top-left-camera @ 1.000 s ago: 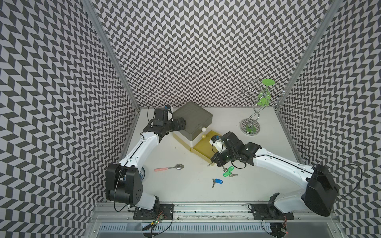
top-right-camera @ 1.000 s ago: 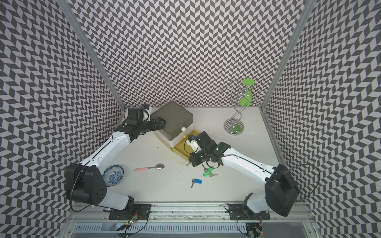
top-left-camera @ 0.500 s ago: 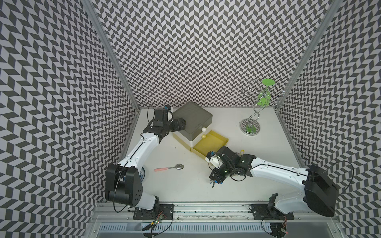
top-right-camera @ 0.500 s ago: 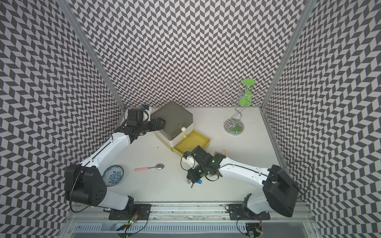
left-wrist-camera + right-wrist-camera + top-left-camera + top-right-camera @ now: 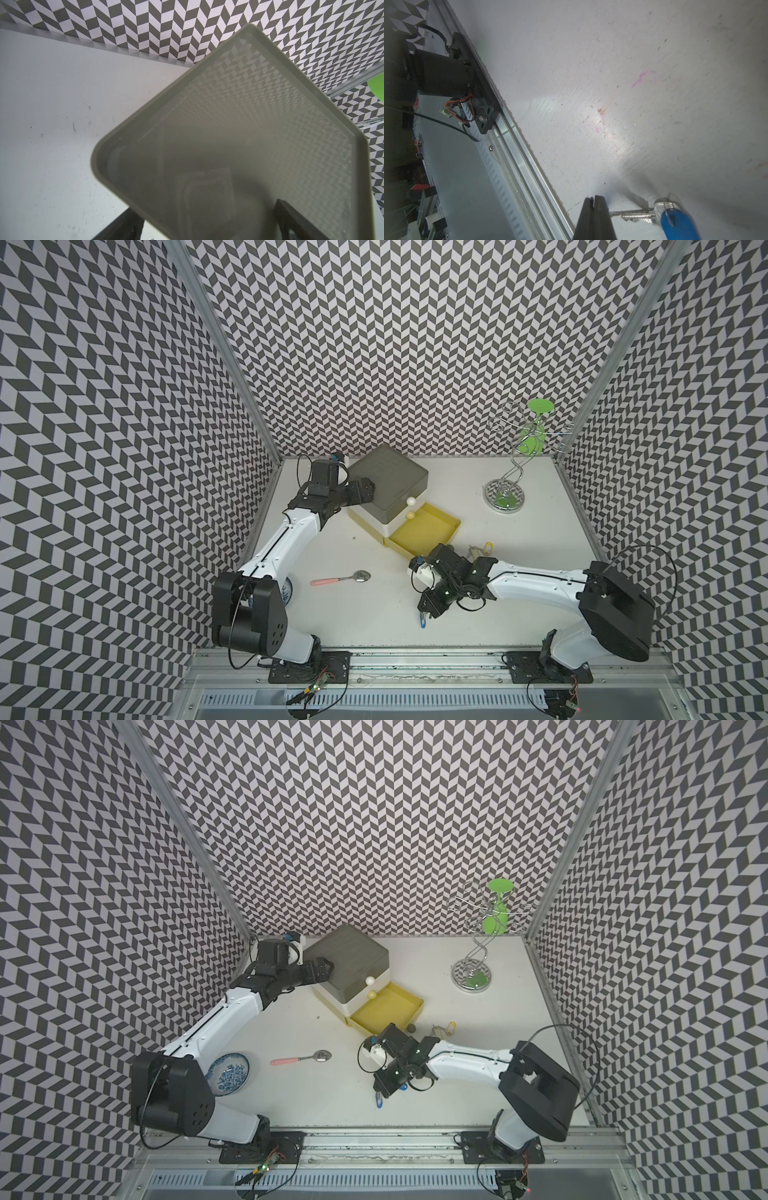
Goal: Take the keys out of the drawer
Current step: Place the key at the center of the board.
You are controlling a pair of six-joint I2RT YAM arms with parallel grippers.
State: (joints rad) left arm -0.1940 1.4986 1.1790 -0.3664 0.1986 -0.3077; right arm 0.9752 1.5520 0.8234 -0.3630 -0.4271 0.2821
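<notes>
The yellow drawer (image 5: pixel 419 531) stands pulled out of the grey-topped box (image 5: pixel 388 479), and its visible floor is bare. Keys with a yellow tag (image 5: pixel 484 548) lie on the table right of the drawer. A key with a blue tag (image 5: pixel 422 620) lies near the front edge. My right gripper (image 5: pixel 429 609) hangs right beside it, shut, and another blue-tagged key hangs from its tips (image 5: pixel 594 200); the first key's silver blade (image 5: pixel 633 216) and blue tag (image 5: pixel 679 224) lie alongside. My left gripper (image 5: pixel 365 491) rests at the box's left corner, jaws apart astride it.
A pink-handled spoon (image 5: pixel 338 580) lies left of the right gripper. A blue-and-white dish (image 5: pixel 228 1073) sits by the left arm's base. A wire stand with green discs (image 5: pixel 505 497) is at the back right. The metal front rail (image 5: pixel 519 145) runs close to the right gripper.
My right arm has swung from the drawer toward the table's front, staying shut, and now covers the green-tagged keys seen earlier. The left arm has not moved.
</notes>
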